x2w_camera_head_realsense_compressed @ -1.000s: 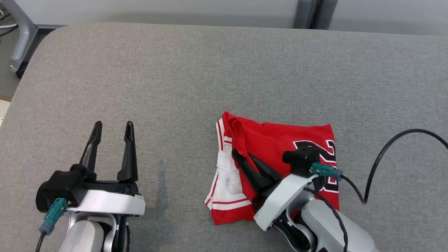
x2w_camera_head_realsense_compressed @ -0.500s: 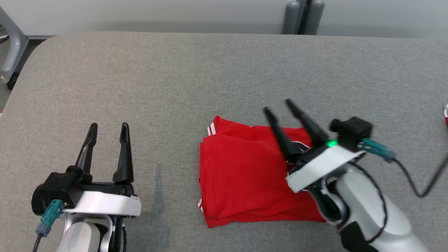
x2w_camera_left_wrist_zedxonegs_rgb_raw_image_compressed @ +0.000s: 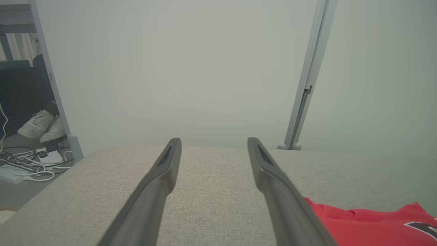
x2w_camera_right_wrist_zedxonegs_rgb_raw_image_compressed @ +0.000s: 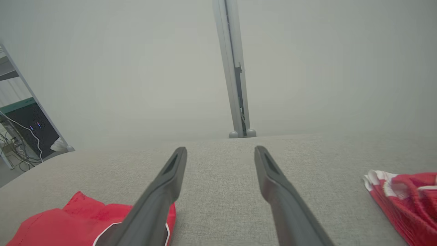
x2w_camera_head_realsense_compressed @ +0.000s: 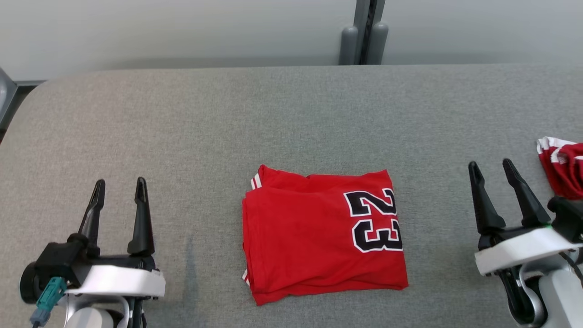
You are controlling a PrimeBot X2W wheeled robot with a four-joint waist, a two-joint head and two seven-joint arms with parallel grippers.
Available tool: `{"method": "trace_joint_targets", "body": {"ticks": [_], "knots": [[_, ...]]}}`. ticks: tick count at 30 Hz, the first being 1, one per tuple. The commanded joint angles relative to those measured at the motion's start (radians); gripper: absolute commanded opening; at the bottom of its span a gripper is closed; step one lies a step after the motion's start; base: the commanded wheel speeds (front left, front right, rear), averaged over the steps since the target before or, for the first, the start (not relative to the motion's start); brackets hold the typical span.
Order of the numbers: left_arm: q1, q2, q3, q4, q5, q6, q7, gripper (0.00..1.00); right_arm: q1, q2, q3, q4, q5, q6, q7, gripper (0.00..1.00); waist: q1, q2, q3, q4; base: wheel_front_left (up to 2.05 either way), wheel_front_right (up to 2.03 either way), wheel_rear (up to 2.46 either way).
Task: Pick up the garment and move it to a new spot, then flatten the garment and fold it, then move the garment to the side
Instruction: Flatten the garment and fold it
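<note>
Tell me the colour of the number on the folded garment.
Black number with white outline; best in head view.

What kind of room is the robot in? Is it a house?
Probably a lab or workshop, not a home: a big grey padded table holds a folded jersey, plain partition walls stand behind it, and loose cables lie on the floor.

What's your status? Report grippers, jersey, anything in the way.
Left gripper open, empty, left of jersey. Right gripper open, empty, right of it. Jersey folded flat on table. Second red garment near right gripper, apart from jersey.
</note>
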Motion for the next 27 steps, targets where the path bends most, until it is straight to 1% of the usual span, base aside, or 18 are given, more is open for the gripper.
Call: {"method": "trace_joint_targets", "body": {"ticks": [1, 7, 16, 20, 27], "knots": [[0.023, 0.012, 0.006, -0.001, 0.002, 0.006, 0.003, 1.0, 0.037, -0.001, -0.024, -0.026, -0.019, 0.0, 0.016, 1.0, 0.0, 0.0, -0.024, -0.015, 0.0, 0.0, 0.0], [0.091, 0.022, 0.006, -0.024, -0.004, 0.02, 0.027, 1.0, 0.124, 0.018, -0.072, -0.115, -0.055, 0.0, 0.081, 1.0, 0.0, 0.0, -0.078, -0.042, 0.0, 0.0, 0.0], [0.178, 0.034, -0.014, -0.053, 0.009, 0.038, 0.064, 1.0, 0.253, 0.024, -0.146, -0.247, -0.122, 0.0, 0.178, 1.0, 0.0, 0.0, -0.153, -0.048, 0.0, 0.0, 0.0], [0.2, 0.042, -0.02, -0.064, 0.012, 0.043, 0.079, 1.0, 0.29, 0.029, -0.16, -0.286, -0.141, 0.0, 0.211, 1.0, 0.0, 0.0, -0.169, -0.049, 0.0, 0.0, 0.0], [0.219, 0.056, -0.026, -0.072, 0.024, 0.055, 0.098, 1.0, 0.321, 0.04, -0.171, -0.333, -0.157, 0.0, 0.237, 1.0, 0.0, 0.0, -0.176, -0.051, 0.0, 0.0, 0.0]]}}
